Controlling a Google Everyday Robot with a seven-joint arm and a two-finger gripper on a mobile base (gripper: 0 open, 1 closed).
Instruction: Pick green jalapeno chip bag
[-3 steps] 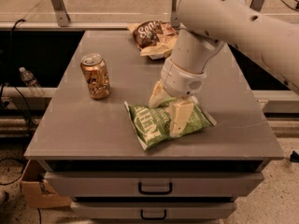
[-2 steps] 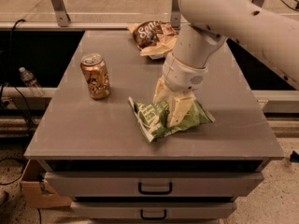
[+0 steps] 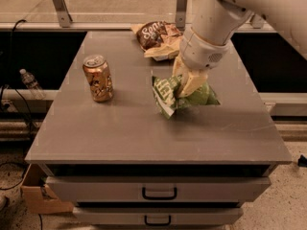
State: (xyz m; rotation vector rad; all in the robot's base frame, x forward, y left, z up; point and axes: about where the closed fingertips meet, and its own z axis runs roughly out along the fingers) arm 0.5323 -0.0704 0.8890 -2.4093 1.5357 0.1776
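Observation:
The green jalapeno chip bag (image 3: 169, 94) is crumpled and held off the grey tabletop (image 3: 144, 133), near the middle right of the table. My gripper (image 3: 188, 86) comes down from the white arm at the upper right and is shut on the bag's middle. Its cream-coloured fingers (image 3: 195, 83) pinch the bag, and the bag's left end with white lettering sticks out toward the can. The bag's right part bulges out beyond the fingers.
A copper-coloured soda can (image 3: 98, 77) stands upright at the left of the table. A brown-and-tan chip bag (image 3: 157, 38) lies at the back edge. Drawers (image 3: 159, 193) are below the front edge. A water bottle (image 3: 30, 83) sits off to the left.
The gripper has closed on the green bag and lifted it up and toward the back of the table. The bag has crumpled and stood up from lying flat.

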